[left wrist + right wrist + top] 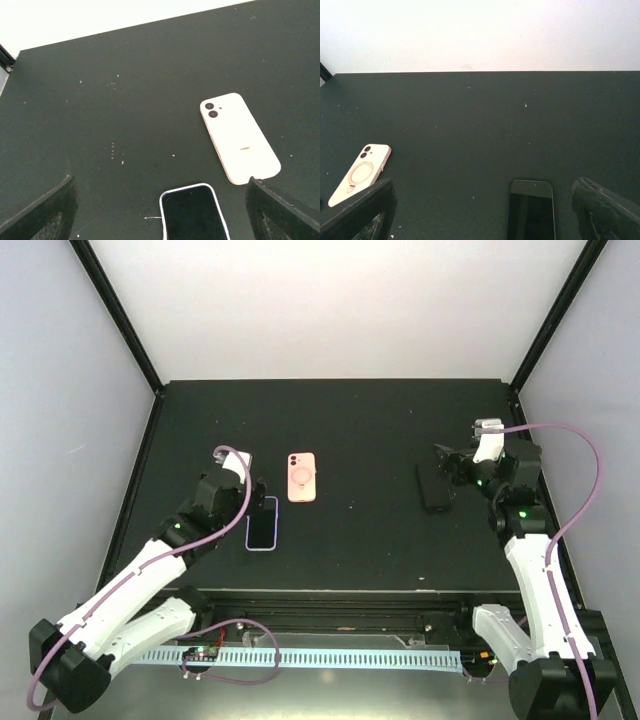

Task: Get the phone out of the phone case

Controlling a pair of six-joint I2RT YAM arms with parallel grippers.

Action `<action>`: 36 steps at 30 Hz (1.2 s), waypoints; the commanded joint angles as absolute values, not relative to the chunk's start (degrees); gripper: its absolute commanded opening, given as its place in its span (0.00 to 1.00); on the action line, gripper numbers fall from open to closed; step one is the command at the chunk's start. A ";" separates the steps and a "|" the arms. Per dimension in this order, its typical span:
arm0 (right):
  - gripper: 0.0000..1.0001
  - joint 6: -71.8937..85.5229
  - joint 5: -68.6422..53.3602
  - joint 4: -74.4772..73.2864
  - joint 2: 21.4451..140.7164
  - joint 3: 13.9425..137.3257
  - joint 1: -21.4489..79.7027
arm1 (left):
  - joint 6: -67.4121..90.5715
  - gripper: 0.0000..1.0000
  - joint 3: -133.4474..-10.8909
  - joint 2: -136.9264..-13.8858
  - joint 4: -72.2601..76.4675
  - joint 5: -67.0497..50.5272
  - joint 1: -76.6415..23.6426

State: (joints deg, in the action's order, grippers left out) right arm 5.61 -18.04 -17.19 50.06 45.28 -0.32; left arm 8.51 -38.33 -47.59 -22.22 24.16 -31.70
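Note:
The salmon-pink phone case (302, 478) lies back up near the middle of the black table (370, 420), with a pale ring on its back. In the left wrist view the phone case (239, 137) shows two dark lenses in its corner cutout; the phone's screen side is hidden against the table. The phone case (361, 173) also appears at the left of the right wrist view. My left gripper (262, 496) hangs open just left of and nearer than the case, its fingers (45, 212) spread wide. My right gripper (446, 468) is open far to the right, with nothing between its fingertips (607, 210).
A screen-up phone with a pale lilac rim (262, 524) lies under the left gripper, seen as a rimmed phone (194, 214) between its fingers. A flat black slab (434, 488) lies by the right gripper, the same slab (531, 210) showing between its fingers. A perforated cable rail (330, 657) runs along the front edge.

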 commanded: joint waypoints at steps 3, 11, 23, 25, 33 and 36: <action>0.98 0.31 -18.36 -20.91 52.43 50.65 -1.15 | 7.62 0.96 -43.44 -51.17 -23.46 17.49 -30.76; 0.99 -9.78 -15.39 -35.64 63.06 61.54 -1.50 | 8.35 0.99 -46.11 -55.32 -24.89 4.44 -30.50; 0.99 -12.57 -14.51 -52.86 86.72 75.92 -1.75 | 9.43 0.99 -46.04 -56.44 -29.27 0.44 -30.71; 0.98 -12.44 -13.53 -54.74 90.74 78.05 -1.74 | 9.31 0.99 -46.55 -56.11 -30.19 1.74 -30.70; 0.96 -10.89 -9.43 -55.85 99.83 79.26 -1.76 | 9.86 0.99 -46.55 -57.01 -30.40 -1.81 -30.67; 0.97 -10.33 -7.77 -55.42 102.36 78.40 -1.71 | 9.93 0.99 -46.71 -57.23 -30.59 -2.16 -30.65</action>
